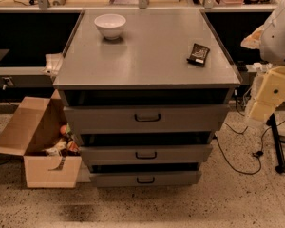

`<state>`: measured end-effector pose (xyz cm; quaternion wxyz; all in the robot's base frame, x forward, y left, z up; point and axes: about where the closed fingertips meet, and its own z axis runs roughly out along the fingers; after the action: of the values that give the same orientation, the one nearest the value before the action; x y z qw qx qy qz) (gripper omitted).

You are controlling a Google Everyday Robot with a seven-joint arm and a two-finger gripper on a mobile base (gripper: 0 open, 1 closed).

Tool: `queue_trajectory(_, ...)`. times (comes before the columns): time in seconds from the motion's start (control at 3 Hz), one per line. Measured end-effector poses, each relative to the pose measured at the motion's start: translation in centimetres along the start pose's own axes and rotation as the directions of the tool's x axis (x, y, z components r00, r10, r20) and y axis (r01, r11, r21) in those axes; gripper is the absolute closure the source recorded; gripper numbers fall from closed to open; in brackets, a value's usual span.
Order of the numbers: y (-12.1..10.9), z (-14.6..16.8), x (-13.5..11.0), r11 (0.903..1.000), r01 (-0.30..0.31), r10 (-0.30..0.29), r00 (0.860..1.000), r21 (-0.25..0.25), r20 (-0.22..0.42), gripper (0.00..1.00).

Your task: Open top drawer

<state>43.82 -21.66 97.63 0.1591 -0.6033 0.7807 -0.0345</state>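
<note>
The top drawer (147, 118) is the widest of three grey drawer fronts in the grey metal cabinet (147, 77). Its small dark bar handle (147, 117) sits at the centre of the front. A dark gap shows between the drawer front and the cabinet top. My arm hangs at the right edge of the view, white above and cream below. The gripper (260, 110) is off the cabinet's right side, higher than the top drawer and apart from the handle.
A white bowl (110, 25) and a dark snack packet (198, 54) lie on the cabinet top. Two smaller drawers (146, 155) sit below. An open cardboard box (33, 137) stands on the floor at the left. Cables and a stand leg (275, 141) are at the right.
</note>
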Motion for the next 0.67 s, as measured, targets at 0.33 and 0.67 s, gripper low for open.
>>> queue_trajectory(0.33, 0.0, 0.0, 0.0, 1.0000, 0.000, 0.000, 1.000, 0.000, 0.000, 0.00)
queue_trajectory(0.67, -0.2, 2.4, 0.7, 1.0000, 0.005, -0.005, 0.999, 0.001, -0.049, 0.00)
